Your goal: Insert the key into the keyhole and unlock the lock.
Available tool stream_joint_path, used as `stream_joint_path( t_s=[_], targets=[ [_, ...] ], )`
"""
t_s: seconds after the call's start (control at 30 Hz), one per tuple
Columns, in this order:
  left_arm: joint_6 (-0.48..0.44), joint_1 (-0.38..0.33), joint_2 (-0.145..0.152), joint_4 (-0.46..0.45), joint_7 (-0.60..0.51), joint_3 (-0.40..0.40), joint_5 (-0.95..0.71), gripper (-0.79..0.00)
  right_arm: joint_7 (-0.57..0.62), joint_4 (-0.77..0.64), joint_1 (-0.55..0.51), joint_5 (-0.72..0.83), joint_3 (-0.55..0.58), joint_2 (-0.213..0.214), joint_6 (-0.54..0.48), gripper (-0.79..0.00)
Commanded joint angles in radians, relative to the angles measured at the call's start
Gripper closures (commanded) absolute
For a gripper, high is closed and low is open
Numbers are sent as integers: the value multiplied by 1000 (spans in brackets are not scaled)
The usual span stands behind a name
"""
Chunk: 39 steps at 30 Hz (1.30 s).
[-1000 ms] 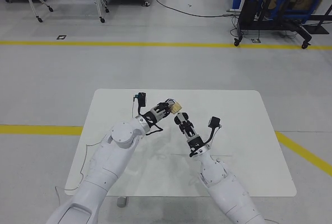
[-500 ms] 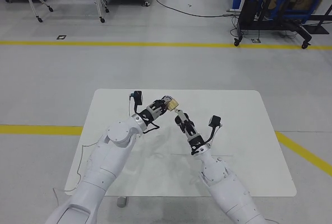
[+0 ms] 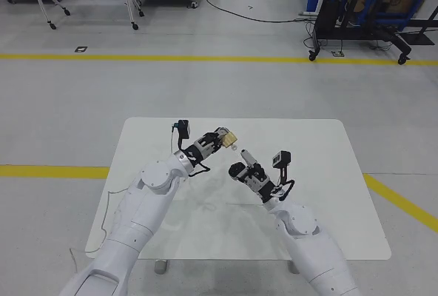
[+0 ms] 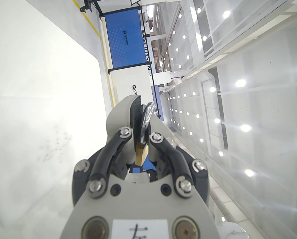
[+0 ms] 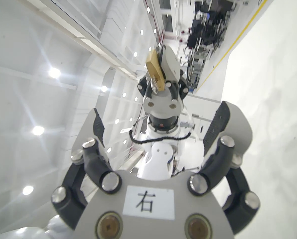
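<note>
A white table (image 3: 330, 222) is set on grey floor (image 3: 93, 96). The lock (image 3: 230, 138) is clamped by the left gripper (image 3: 219, 140); the right gripper (image 3: 243, 155) is spread wide, empty.

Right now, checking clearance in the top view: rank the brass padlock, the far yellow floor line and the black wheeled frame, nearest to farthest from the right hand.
From the right hand:
1. Brass padlock, right beside it, gripped by the left hand.
2. Far yellow floor line, beyond the table.
3. Black wheeled frame, far right background.
</note>
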Motion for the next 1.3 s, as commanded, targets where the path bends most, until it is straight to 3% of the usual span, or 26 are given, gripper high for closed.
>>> stream_joint_path(
  t_s=[0.0,0.07,0.1,0.2,0.57,0.9,1.17,1.27],
  targets=[
    [-7,-1,1,-1,-2,2,12,0,93,0,1,49,19,6,42,-570],
    [-19,0,1,-4,0,4,24,0,145,0,5,82,30,11,72,-474],
    [-24,1,2,-6,0,5,29,0,166,2,7,95,32,13,83,-385],
    [-37,4,2,-12,-2,10,41,0,214,10,17,134,36,16,105,-326],
    [-45,0,1,-10,2,25,71,0,235,68,61,210,27,15,109,-326],
    [-63,0,1,-10,-2,27,76,0,264,161,119,296,4,8,138,-194],
    [-68,0,1,-9,-5,27,77,0,262,213,148,330,-6,3,108,-157],
    [-70,1,1,-9,-5,28,75,0,261,224,152,335,-8,2,106,-80]
  ],
)
